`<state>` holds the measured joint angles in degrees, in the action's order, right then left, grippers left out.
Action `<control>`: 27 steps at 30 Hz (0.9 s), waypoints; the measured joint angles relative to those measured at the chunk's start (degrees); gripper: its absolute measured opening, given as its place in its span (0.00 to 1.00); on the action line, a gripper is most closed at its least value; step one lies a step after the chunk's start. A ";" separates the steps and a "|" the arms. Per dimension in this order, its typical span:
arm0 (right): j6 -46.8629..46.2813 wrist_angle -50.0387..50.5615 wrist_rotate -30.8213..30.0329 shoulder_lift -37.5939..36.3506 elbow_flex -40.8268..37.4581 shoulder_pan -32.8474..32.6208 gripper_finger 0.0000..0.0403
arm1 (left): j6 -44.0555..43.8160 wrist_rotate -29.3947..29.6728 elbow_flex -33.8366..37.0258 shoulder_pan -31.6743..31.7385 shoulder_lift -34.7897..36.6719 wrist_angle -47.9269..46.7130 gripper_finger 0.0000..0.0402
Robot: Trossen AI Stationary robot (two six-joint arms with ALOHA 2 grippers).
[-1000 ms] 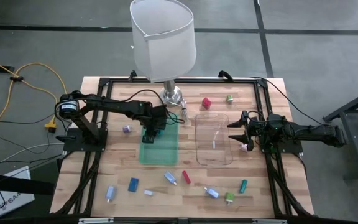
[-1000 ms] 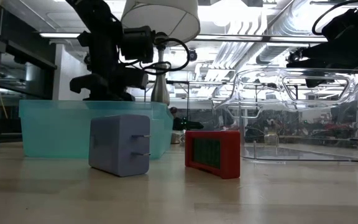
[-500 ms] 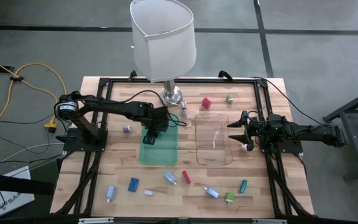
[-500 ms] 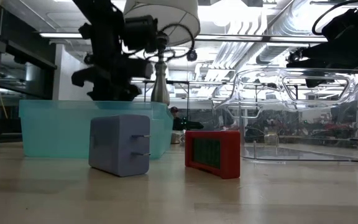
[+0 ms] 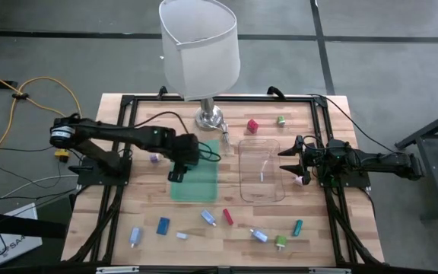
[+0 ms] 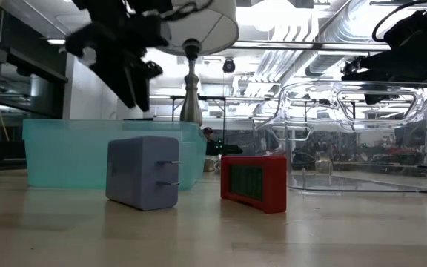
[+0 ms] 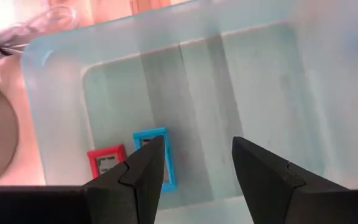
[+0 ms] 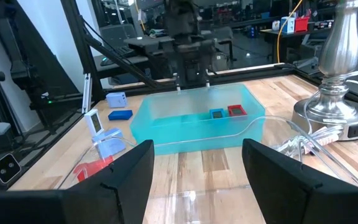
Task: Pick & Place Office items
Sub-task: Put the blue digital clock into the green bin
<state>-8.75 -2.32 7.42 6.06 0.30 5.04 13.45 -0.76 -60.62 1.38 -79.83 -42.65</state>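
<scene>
Two small flat pieces, a blue one [image 7: 157, 163] and a red one [image 7: 106, 160], lie side by side inside the teal bin [image 7: 55, 124], directly below the left gripper [image 7: 194, 163], whose fingers stand apart and hold nothing. It hovers above the bin, clear of both pieces. The right gripper [image 5: 289, 160] waits beside the clear tray [image 5: 261, 171], its fingers spread wide and empty; more office items [image 5: 211, 219] lie scattered well away from both grippers.
</scene>
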 joint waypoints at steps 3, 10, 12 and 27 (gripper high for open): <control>0.00 0.02 0.00 -0.01 0.00 -0.02 0.58 | -3.32 0.94 0.00 -1.55 1.94 -0.94 0.45; 0.00 0.00 -0.02 0.00 0.00 -0.01 0.58 | -11.68 2.89 0.00 -4.68 5.34 -4.33 0.45; 0.00 0.00 0.00 -0.01 0.00 -0.02 0.58 | -14.16 4.18 0.00 -5.53 6.38 -5.55 0.45; 0.00 0.00 0.00 0.01 0.01 -0.02 0.58 | -27.36 3.11 0.00 -12.11 9.02 -12.74 0.45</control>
<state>-8.75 -2.33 7.42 6.07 0.31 5.02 -13.91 2.35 -60.62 -10.73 -70.81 -55.39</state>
